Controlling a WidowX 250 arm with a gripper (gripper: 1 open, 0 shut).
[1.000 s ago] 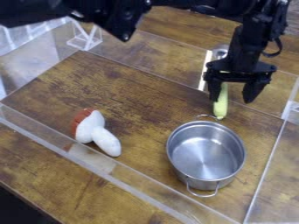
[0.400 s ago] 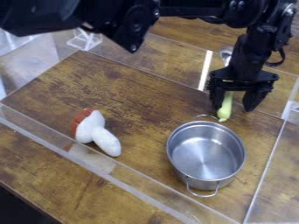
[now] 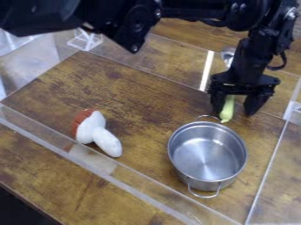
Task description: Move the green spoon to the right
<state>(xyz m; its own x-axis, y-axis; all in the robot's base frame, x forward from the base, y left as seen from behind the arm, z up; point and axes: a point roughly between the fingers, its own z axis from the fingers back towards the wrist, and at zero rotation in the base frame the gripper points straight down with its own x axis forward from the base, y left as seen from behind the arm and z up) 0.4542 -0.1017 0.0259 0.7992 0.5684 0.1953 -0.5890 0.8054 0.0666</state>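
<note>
As the black robot arm reached down over the far right part of the brown wooden worktop point(image 3: 141, 97), we saw its black claw point(image 3: 241, 104) standing spread wide, one finger point(image 3: 216, 98) on each side of the small spoon with a thick yellow-green handle point(image 3: 228, 110). The green spoon lay on the wood near the worktop's right edge, just beyond the far rim of the round, shiny steel pot point(image 3: 207, 155), and we could not tell whether the fingers touched it; nothing showed the claw clamped on it. Its metal bowl was too small for us to make out. The pot sat near the front right corner, empty and upright, with a small loop handle facing the near edge. Well apart from both, toward the front left of the worktop, lay the white mushroom-shaped toy with a red cap point(image 3: 98, 133), tipped on its side. Clear plastic walls point(image 3: 273, 176) ran along the worktop's edges.
</note>
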